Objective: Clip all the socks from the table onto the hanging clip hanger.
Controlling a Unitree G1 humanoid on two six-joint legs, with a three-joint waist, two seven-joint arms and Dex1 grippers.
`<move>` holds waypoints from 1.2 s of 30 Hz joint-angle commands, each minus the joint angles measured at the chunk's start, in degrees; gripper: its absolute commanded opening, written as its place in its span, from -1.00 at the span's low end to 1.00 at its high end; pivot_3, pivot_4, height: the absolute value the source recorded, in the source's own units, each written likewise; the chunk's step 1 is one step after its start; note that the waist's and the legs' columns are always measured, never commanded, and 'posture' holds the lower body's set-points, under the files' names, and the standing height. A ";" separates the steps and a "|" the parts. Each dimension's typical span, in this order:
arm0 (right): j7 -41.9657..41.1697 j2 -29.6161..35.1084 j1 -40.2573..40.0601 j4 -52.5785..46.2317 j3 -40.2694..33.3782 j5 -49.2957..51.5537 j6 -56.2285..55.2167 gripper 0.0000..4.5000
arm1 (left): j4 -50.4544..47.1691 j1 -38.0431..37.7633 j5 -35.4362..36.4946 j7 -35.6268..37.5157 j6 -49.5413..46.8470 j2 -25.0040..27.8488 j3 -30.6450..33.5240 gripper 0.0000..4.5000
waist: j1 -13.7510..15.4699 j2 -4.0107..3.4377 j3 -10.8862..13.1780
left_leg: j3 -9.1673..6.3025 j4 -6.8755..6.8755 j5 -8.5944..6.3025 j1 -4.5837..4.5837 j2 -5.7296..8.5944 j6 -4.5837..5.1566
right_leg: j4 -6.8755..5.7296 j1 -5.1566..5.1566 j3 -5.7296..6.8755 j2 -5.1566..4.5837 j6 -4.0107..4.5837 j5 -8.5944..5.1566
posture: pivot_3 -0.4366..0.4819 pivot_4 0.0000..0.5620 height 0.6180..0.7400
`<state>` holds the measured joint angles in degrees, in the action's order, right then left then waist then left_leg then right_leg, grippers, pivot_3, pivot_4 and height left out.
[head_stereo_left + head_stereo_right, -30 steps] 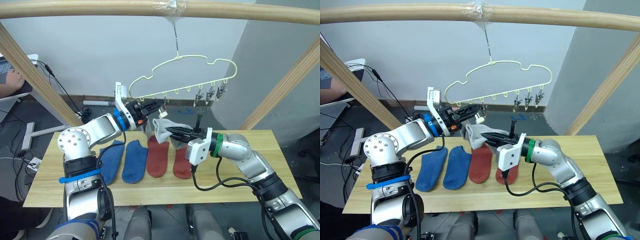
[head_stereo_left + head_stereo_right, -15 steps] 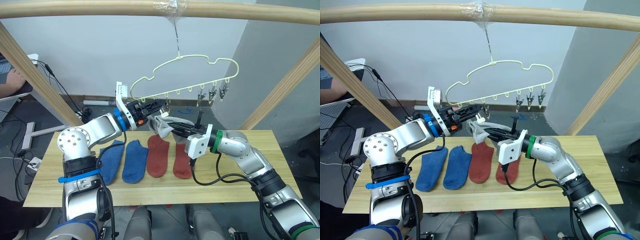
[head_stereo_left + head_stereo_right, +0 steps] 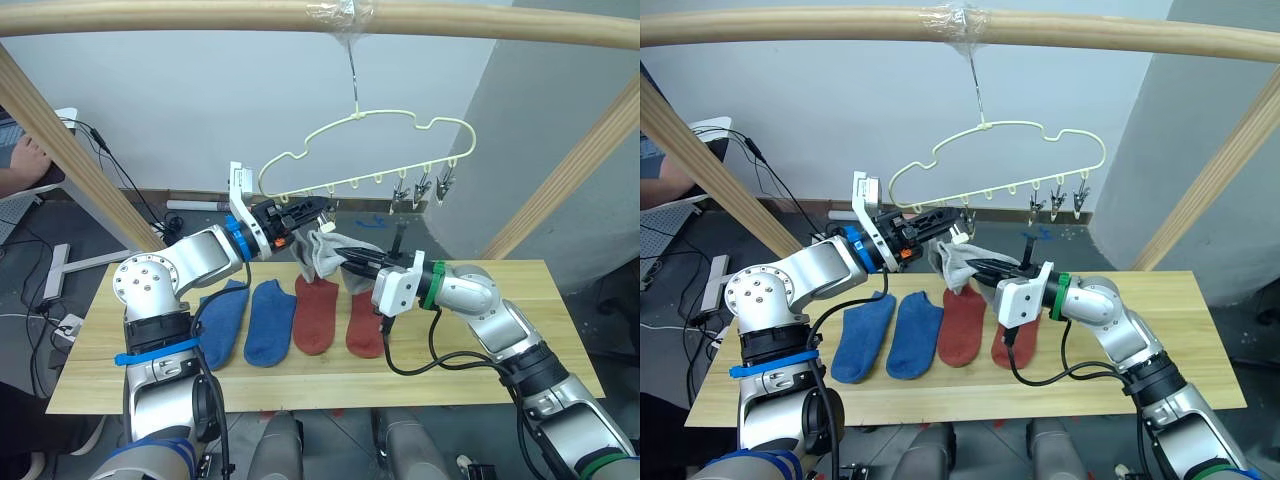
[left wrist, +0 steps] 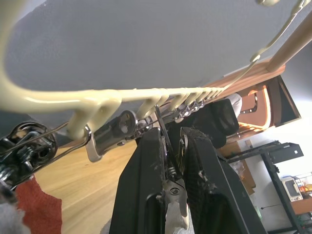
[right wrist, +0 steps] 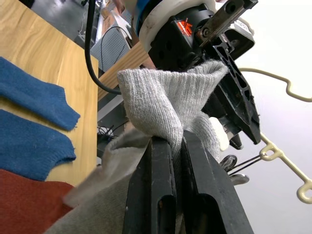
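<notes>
- Under the thin pale-yellow wire clip hanger (image 3: 365, 150), I have a light grey ankle sock (image 3: 322, 252) lifted off the table, its cuff raised toward the row of small dark metal clips (image 3: 421, 186).
- Four more socks lie flat on the light yellowish plank table (image 3: 520, 330): two blue socks (image 3: 268, 320) side by side, and two rust-red socks (image 3: 316, 311) just beside them.
- My right gripper (image 5: 165, 146) has its two black fingers pinched on a fold of the grey knit; the forearm reaches in low and nearly level.
- My left gripper (image 4: 170, 146) is up at the hanger's left end, its fingers drawn close on a metal clip (image 4: 168, 173), apparently squeezing it.
- To do this well, I judge the clip must be held fully agape while the right hand feeds the cuff edge, not the bulky fold, squarely into it.
- I would release the clip first, and only then let go of the sock.
- The hanger swings freely from its hook, so I should push gently.
</notes>
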<state>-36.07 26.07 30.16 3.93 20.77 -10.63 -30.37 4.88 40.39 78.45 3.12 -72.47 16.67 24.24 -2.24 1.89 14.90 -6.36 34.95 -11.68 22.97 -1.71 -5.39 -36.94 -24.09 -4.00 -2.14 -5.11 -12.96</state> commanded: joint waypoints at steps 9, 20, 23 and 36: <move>-2.14 -0.11 -1.11 -4.24 -2.39 5.87 2.63 -1.00 | -1.58 0.28 1.92 0.68 0.66 0.59 -0.76 -0.90 | -0.10 0.00 0.10 | 0.00 0.00 0.00 0.00 0.00 0.00 | 0.00 0.00 0.00 0.00 0.00 -0.01 | -0.07 -0.07 1.00; -5.61 -0.52 -2.85 -6.47 -2.30 9.18 6.17 -1.00 | -1.59 0.10 2.20 0.65 0.75 0.64 -0.75 -0.90 | -0.11 -0.01 0.12 | 0.00 -0.01 0.00 0.00 0.00 0.00 | 0.00 -0.01 0.00 0.00 0.00 -0.01 | -0.06 -0.08 1.00; -5.34 -0.70 -2.45 -6.09 -2.67 8.62 5.99 -1.00 | -1.91 -0.17 2.63 0.52 0.64 0.67 -0.72 -0.90 | -0.11 -0.01 0.12 | 0.00 -0.01 0.00 0.01 0.00 0.00 | 0.01 -0.01 0.00 0.00 0.01 -0.02 | -0.06 -0.08 1.00; -3.44 -0.80 0.01 -3.43 -4.22 5.89 3.36 -1.00 | -2.04 -0.73 3.81 0.57 1.19 1.35 -1.79 -0.90 | -0.11 0.00 0.13 | 0.00 -0.04 -0.01 0.02 0.00 0.00 | 0.03 -0.03 0.00 0.00 0.01 -0.02 | -0.06 -0.09 1.00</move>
<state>-40.34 25.52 29.01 0.88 17.72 -4.22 -25.74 4.76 39.08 80.45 3.13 -71.83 17.66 22.81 -2.35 1.89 15.03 -6.35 34.90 -11.69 22.99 -1.71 -5.39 -36.90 -24.13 -4.00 -2.14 -5.10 -12.98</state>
